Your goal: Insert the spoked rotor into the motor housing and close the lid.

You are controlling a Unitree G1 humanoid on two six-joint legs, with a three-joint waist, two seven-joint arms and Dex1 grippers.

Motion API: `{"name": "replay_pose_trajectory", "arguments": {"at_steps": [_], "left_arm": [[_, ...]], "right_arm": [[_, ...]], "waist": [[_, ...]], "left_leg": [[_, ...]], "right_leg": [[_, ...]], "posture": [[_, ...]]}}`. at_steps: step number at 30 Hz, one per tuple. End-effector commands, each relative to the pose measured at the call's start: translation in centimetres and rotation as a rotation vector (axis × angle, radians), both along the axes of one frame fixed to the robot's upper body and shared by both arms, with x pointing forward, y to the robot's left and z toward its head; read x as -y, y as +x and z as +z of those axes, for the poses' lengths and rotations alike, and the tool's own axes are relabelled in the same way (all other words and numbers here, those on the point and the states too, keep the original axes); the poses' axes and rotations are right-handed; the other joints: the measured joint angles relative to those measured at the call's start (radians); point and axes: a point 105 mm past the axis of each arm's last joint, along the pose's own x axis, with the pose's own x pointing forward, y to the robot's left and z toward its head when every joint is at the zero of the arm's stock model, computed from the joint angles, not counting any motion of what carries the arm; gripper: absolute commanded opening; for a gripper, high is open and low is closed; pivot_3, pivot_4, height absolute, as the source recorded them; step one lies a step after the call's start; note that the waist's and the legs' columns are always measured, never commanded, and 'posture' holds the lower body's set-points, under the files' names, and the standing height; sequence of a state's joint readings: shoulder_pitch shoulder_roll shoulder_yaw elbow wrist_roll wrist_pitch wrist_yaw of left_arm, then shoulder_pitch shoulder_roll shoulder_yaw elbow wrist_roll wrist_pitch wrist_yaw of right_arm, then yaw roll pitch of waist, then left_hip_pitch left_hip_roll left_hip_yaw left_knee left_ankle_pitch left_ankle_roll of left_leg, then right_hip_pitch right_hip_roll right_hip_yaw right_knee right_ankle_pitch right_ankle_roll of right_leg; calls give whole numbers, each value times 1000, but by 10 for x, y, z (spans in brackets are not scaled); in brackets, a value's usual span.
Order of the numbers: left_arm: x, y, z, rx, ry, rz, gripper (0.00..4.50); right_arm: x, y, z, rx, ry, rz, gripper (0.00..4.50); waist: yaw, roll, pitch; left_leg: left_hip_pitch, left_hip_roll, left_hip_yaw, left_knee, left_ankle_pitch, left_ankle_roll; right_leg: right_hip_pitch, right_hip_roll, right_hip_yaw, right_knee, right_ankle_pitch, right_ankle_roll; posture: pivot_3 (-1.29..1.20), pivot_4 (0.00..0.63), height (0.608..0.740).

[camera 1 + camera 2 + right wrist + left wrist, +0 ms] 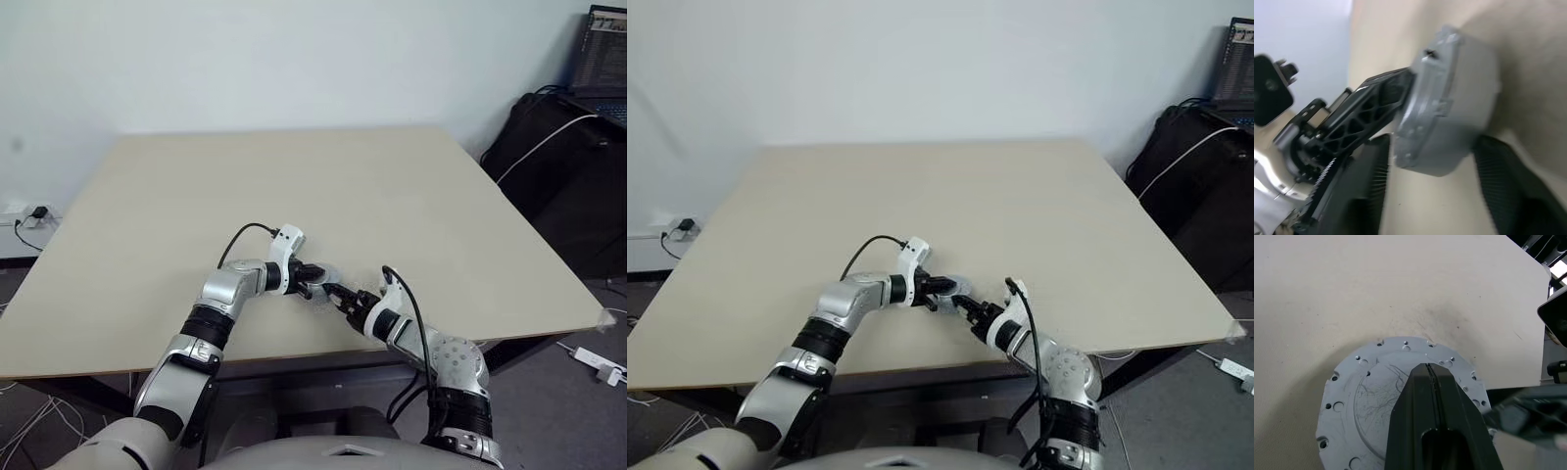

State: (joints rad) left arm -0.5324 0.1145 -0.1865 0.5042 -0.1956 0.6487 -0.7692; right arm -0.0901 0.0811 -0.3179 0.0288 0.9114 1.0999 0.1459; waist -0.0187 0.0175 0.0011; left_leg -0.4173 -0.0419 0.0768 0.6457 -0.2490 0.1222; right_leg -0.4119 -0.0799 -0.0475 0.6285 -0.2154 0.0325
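Observation:
The lid (pixel 1364 396), a round silver-grey disc with a smooth face and small holes round the rim, is tilted up between my grippers near the table's front edge. It caps a thick grey round body (pixel 1469 98), which I take for the motor housing; its windings are hidden. My left gripper (pixel 1427 368) is shut, its tip resting on the lid's face. My right gripper (pixel 1432 147) comes in from the side, its two ribbed fingers (pixel 1513 186) apart on either side of the disc's edge. The spoked rotor is hidden. In the left eye view both grippers meet at the disc (pixel 328 275).
The beige table (pixel 323 186) stretches wide behind and beside the disc. A black bag (pixel 563 166) with a white cable and a laptop (pixel 602 59) stand off the table's right side. A wall socket (pixel 34 215) sits low on the left.

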Motion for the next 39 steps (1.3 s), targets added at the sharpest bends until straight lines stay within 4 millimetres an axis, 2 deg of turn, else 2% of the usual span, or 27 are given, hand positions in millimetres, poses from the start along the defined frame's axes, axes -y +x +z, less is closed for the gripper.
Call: {"name": "replay_pose_trajectory", "arguments": {"at_steps": [1,3,12,22,27,30,37,38,39], "left_arm": [[-6,-21,-34,-132,86,-13,0],[-7,-21,-34,-132,87,-11,0],[-16,-24,-37,-140,95,7,0],[-20,-24,-38,-143,95,27,0],[-20,-24,-37,-143,92,31,0],[-21,-25,-38,-145,91,35,0],[-22,-25,-38,-146,90,42,0],[-22,-24,-38,-146,89,43,0],[-22,-24,-38,-146,89,43,0]], "right_arm": [[-26,11,34,128,122,40,3899],[-27,11,33,121,125,39,4484],[-22,16,41,151,174,-12,4484],[-31,6,40,134,178,62,4484],[-31,7,41,139,185,53,4484],[-28,9,41,138,184,35,3866],[-27,10,41,135,190,24,1627],[-27,10,41,134,188,25,1404],[-27,10,41,132,187,25,1375]], "waist": [[0,0,0],[0,0,0],[-1,0,0],[-2,0,0],[-2,0,0],[-1,0,0],[3,0,0],[2,1,1],[3,1,1]], "left_leg": [[0,0,0,0,0,0],[0,0,0,0,0,0],[0,0,0,-1,0,0],[0,0,0,-1,0,0],[0,0,0,-1,0,0],[0,0,0,-1,0,0],[-1,0,0,-1,0,0],[-1,0,0,-1,0,0],[-1,0,0,-1,0,0]], "right_leg": [[0,0,0,0,0,0],[0,0,0,0,0,0],[-1,0,0,0,0,0],[-1,0,0,0,0,0],[0,0,0,0,0,0],[0,0,0,0,0,0],[-1,0,0,0,0,0],[-1,0,0,-1,0,0],[-1,0,0,-1,0,0]], "posture": [[0,0,740],[0,0,740],[0,0,740],[0,0,740],[0,0,740],[0,0,740],[0,0,740],[0,0,740],[0,0,740]]}}
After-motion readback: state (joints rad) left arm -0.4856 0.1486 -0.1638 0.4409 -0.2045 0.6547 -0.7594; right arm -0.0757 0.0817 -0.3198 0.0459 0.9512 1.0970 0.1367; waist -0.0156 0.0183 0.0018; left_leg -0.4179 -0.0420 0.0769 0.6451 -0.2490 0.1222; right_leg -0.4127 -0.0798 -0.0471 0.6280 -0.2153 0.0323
